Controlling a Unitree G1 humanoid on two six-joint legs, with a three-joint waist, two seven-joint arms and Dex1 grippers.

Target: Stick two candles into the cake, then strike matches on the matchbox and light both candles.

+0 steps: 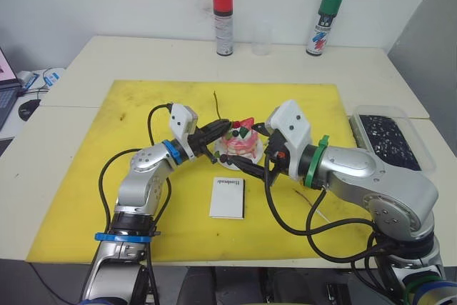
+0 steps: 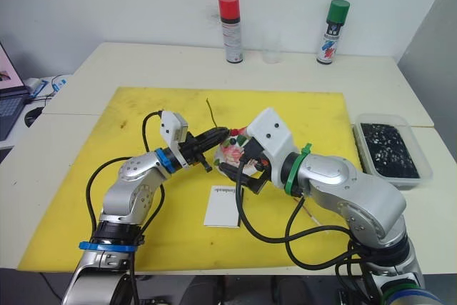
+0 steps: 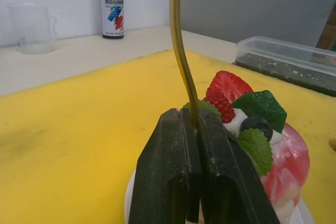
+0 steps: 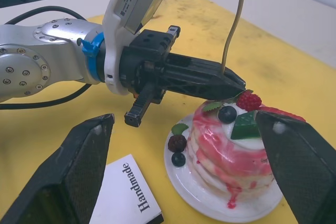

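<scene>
The cake [image 4: 239, 150] sits on its plate mid-mat, with 1 candle [image 4: 233, 24] pinched in the left gripper [image 4: 231, 85] at its top. The right gripper [image 4: 184, 171] gapes wide around it. The matchbox [image 1: 227, 197] lies untouched; lighting remains.

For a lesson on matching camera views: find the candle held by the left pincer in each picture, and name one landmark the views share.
Left eye view: the candle rises behind the cake, left of the strawberry.
Right eye view: it stands above the left pincer.
Left wrist view: it rises from the shut fingers.
Right wrist view: it stands over the cake's far edge.
Shared landmark: the cake.
</scene>
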